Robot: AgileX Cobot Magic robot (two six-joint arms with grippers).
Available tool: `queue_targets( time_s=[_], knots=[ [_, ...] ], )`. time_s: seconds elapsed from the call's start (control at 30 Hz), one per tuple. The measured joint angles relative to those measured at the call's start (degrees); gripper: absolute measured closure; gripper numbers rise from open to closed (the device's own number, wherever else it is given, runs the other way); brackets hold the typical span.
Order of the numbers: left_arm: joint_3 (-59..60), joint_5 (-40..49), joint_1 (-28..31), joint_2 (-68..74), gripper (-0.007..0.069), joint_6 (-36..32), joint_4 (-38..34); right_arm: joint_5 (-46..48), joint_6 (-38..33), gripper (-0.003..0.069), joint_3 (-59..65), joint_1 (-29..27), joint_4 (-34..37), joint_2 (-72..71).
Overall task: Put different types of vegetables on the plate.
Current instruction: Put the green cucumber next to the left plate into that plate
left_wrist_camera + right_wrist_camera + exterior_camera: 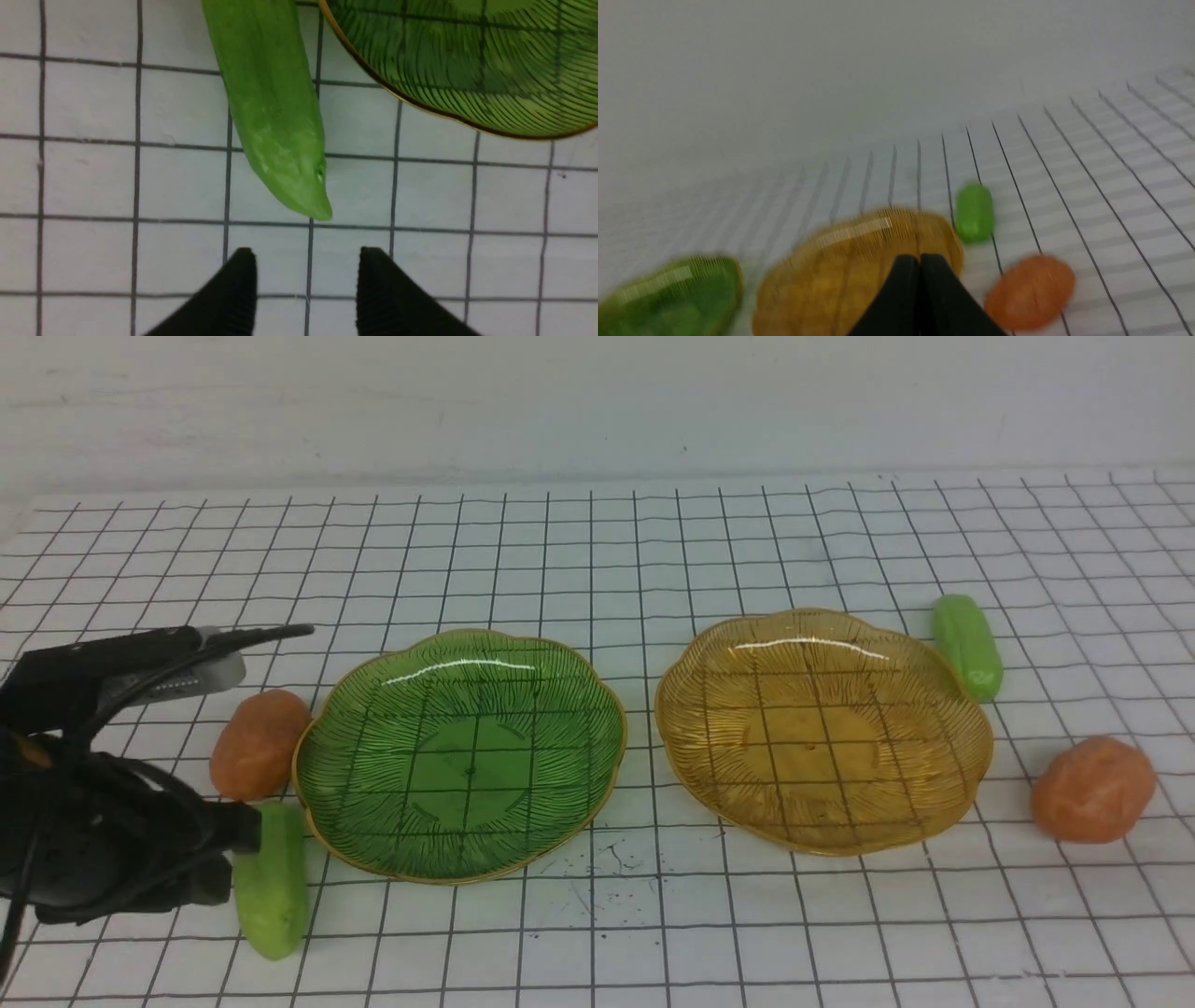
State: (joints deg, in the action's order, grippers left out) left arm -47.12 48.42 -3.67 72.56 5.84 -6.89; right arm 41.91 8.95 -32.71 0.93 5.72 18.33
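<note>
Vegetables number four, all lying on the surface outside the plates: two cucumbers and two potatoes. The cucumbers are light green, smooth and oblong with rounded ends. The potatoes are orange-brown, lumpy ovals with a dull skin.

The left cucumber lies just beside the near-left rim of the green plate. The left potato sits behind it, close against that plate's left edge; whether they touch cannot be told. The right cucumber lies by the far-right rim of the amber plate, and the right potato sits apart to that plate's right.

Both plates are translucent and glassy, with scalloped gold-edged rims and fine ribs fanning out from a flat round centre. The surface is white, ruled with a dark grid that shows through both plates.

The left claw has black, ribbed fingers standing parted with nothing between them, their tips just short of the left cucumber's tapered end. The right claw is clenched, its two black fingers pressed together on nothing, in a blurred view.
</note>
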Motion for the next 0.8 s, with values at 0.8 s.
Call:
queue_targets(
  time_s=[0.8],
  knots=[
    [-1.00,-14.01,0.00,23.39,0.0186,0.00,1.94,14.03,-29.58,0.0674,-9.06,0.00,29.07,16.61]
  ],
)
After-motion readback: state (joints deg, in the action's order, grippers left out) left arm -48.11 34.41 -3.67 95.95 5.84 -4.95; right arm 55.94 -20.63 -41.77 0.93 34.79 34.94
